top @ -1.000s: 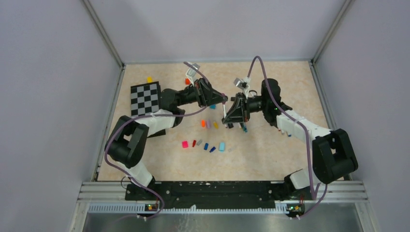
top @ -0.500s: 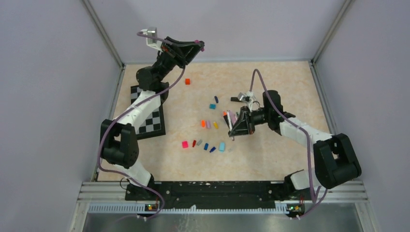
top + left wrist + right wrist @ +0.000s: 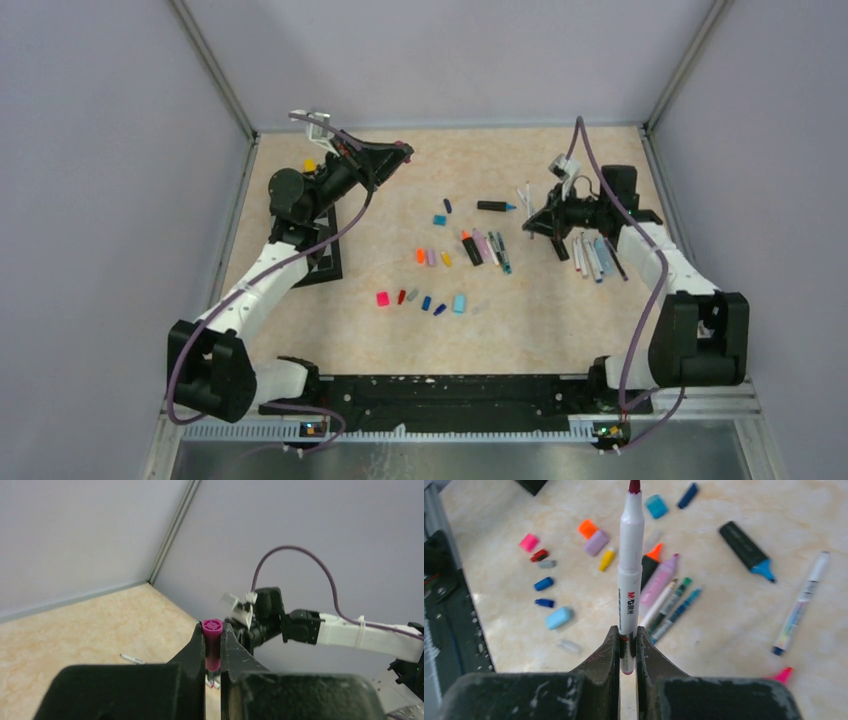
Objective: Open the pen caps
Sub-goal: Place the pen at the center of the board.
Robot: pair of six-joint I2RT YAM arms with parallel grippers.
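My left gripper [image 3: 213, 626] is clamped on a small magenta plastic cap [image 3: 212, 647], raised over the beige table's [image 3: 400, 345] far edge. My right gripper [image 3: 627, 639] pinches a white-barrelled marker with a dark red tip [image 3: 630, 555] above the scattered coloured caps [image 3: 558, 617] and loose pens [image 3: 659, 580]. Open tabletop runs along the near edge.

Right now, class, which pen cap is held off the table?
The purple cap, clamped in the left end effector; the other caps lie loose on the table.
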